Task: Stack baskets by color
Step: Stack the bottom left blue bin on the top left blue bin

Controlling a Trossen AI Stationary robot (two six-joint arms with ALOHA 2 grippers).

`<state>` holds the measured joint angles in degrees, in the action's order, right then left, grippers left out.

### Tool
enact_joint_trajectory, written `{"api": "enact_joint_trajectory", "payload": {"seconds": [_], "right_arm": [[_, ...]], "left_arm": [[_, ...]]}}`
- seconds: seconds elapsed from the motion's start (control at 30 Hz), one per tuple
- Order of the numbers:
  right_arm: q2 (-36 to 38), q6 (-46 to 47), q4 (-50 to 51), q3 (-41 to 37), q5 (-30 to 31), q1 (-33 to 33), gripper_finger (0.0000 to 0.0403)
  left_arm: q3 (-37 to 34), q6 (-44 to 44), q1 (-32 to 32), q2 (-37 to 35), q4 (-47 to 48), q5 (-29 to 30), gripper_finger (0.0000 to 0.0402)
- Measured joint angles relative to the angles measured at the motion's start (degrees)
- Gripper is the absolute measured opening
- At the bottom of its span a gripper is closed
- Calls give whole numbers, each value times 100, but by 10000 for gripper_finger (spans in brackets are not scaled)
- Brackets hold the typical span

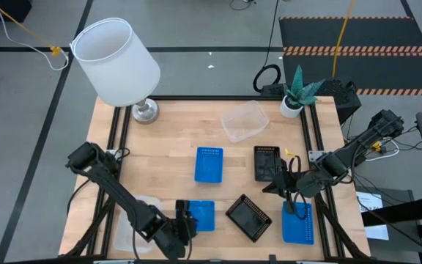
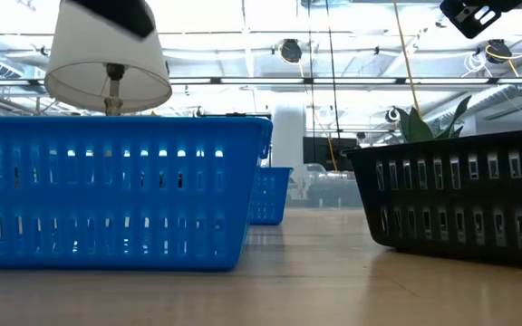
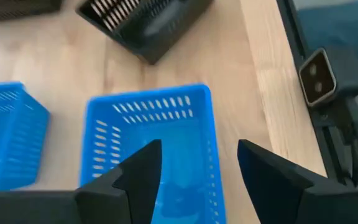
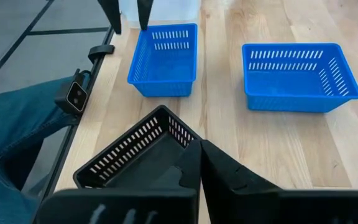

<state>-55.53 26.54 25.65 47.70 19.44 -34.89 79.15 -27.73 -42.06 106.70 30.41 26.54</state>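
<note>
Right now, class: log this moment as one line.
left gripper: open over blue basket | right gripper: shut, above black basket | black basket: between blue baskets | nothing stacked

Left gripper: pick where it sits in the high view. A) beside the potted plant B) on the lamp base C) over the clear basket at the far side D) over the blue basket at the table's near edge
D: the left gripper, fingers open, hovers at the near-edge blue basket, whose rim lies between the fingers in the left wrist view.

Overhead looks down; low view level; wrists close, share blue basket.
</note>
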Motion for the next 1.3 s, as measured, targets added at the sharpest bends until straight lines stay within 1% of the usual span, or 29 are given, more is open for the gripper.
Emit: {"api": "enact_joint_trajectory", "payload": {"seconds": [0.2,0.43,0.93,1.3], "right_arm": [[0,-15,29,0,-1,2,4],[0,18,30,0,-3,2,4],[2,23,23,-133,-15,2,4],[2,23,-18,-138,-20,2,4]], "left_arm": [[0,-138,-2,327,-54,-162,214],[0,-591,-32,360,-191,-258,214],[0,-712,-77,361,-6,-270,214],[-2,-428,-72,703,-54,-340,210]]}}
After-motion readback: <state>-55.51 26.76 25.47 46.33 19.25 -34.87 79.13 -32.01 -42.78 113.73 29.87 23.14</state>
